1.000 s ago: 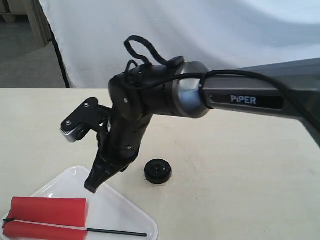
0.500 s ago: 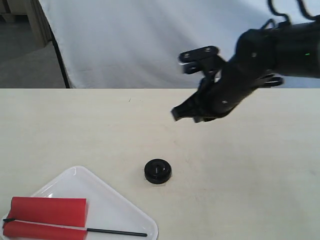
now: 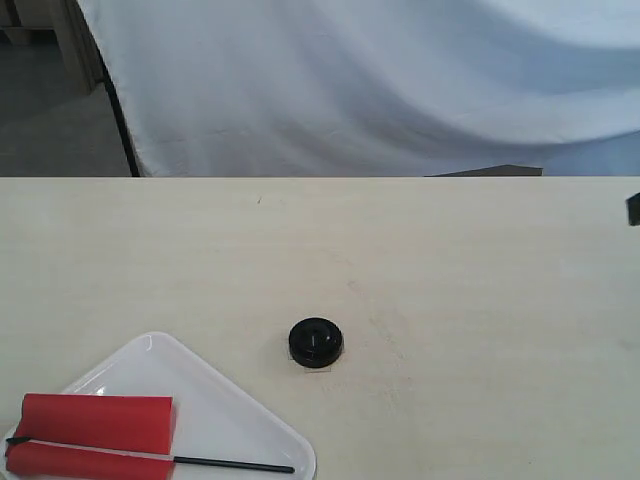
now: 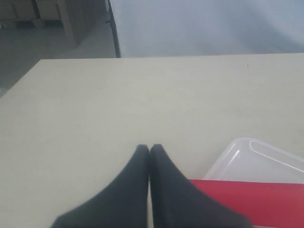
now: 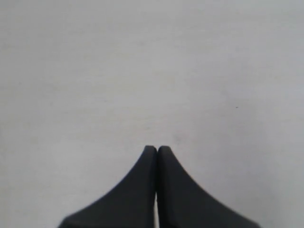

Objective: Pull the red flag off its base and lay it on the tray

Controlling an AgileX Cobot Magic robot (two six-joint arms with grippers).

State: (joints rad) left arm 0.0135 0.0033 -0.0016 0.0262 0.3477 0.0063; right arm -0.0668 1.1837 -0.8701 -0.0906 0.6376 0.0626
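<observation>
The red flag (image 3: 95, 422) lies flat on the white tray (image 3: 225, 405) at the front left, its black stick (image 3: 235, 465) pointing right along the tray. The round black base (image 3: 316, 342) stands alone on the table, to the right of the tray, with nothing in its hole. In the left wrist view my left gripper (image 4: 150, 148) is shut and empty, with the red flag (image 4: 251, 202) and the tray's rim (image 4: 240, 145) just beside its fingers. My right gripper (image 5: 157, 149) is shut and empty, facing a plain pale surface. Only a dark sliver (image 3: 633, 209) at the exterior view's right edge shows, likely the right arm.
A white cloth (image 3: 380, 80) hangs behind the table's far edge. A dark floor and wooden furniture (image 3: 40, 40) lie beyond the back left corner. The table top (image 3: 450, 280) is pale beige.
The right arm has swung from above the tray up and away to the right, leaving the exterior view almost entirely. The flag, tray and base have stayed in place.
</observation>
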